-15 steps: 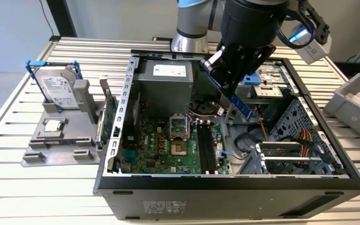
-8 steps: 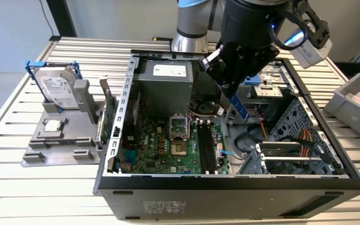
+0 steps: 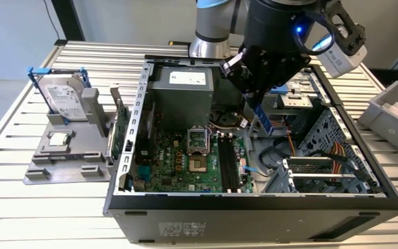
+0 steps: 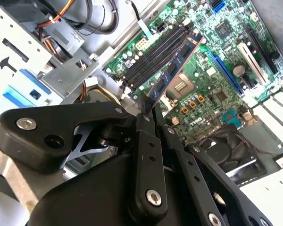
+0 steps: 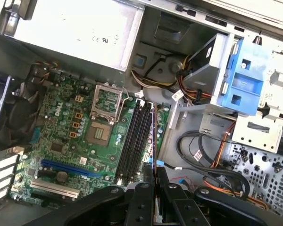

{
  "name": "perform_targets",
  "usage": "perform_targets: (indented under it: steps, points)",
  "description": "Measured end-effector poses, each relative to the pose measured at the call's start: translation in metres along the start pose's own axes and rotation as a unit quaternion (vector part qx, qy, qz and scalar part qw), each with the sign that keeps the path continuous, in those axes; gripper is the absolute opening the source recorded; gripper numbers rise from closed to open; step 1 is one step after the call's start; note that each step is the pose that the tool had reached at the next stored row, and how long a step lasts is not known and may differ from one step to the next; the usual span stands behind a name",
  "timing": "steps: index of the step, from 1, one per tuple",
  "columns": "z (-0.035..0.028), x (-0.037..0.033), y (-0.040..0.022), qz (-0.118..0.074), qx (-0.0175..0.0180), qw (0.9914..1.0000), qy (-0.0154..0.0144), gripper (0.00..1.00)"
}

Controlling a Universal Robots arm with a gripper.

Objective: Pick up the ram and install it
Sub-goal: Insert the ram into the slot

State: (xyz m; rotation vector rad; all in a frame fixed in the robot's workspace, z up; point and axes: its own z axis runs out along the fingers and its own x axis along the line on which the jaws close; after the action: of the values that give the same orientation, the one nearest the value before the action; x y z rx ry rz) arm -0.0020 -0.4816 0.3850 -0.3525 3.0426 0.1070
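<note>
The ram (image 4: 175, 66) is a thin, long, bluish circuit-board stick with dark chips, and my gripper (image 4: 148, 101) is shut on one end of it. In the exterior view the ram (image 3: 260, 120) hangs from the gripper (image 3: 257, 97) inside the open computer case, above and to the exterior view's right of the long black slots (image 3: 228, 165). The first wrist view shows the ram (image 5: 153, 134) edge-on, to the right of the slots (image 5: 137, 139) and at an angle to them, with the gripper (image 5: 154, 173) right behind it. I cannot tell whether the ram touches a slot.
The case (image 3: 254, 212) lies open on a slatted table. Inside are a grey power supply (image 3: 182, 88), a CPU socket (image 3: 195, 148), cables and a drive cage (image 5: 240, 84). Outside it stand a hard drive in a blue frame (image 3: 66, 101), a green card (image 3: 119, 129) and a grey bin (image 3: 393, 111).
</note>
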Motion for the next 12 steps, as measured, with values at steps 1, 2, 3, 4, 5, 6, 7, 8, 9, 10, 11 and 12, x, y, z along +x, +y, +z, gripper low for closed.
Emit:
perform_targets:
  steps: [1,2,3,4,5,6,7,8,9,10,11,12]
  points:
    - [0.0001,0.0000,0.0000,0.005,0.0004,0.99999,-0.0003,0.00]
    - [0.0000,0.0000,0.0000,0.009,0.0008,0.99995,-0.0006,0.00]
    - [0.0001,0.0000,0.0000,0.014,0.0011,0.99990,-0.0009,0.00]
    - [0.0001,0.0000,0.0000,0.019,0.0015,0.99982,-0.0012,0.00]
    - [0.0000,0.0000,0.0000,0.023,0.0020,0.99972,-0.0014,0.00]
    - [0.0001,0.0000,0.0000,0.028,0.0023,0.99961,-0.0017,0.00]
    - [0.0000,0.0000,0.0000,0.031,0.0026,0.99951,-0.0019,0.00]
    - [0.0000,0.0000,0.0000,0.035,0.0029,0.99939,-0.0021,0.00]
    - [0.0001,0.0000,0.0000,0.038,0.0032,0.99926,-0.0024,0.00]
    - [0.0001,0.0000,0.0000,0.042,0.0035,0.99912,-0.0026,0.00]
    - [-0.0001,0.0000,0.0000,0.045,0.0039,0.99897,-0.0027,0.00]
    - [0.0001,0.0000,0.0000,0.049,0.0040,0.99881,-0.0030,0.00]
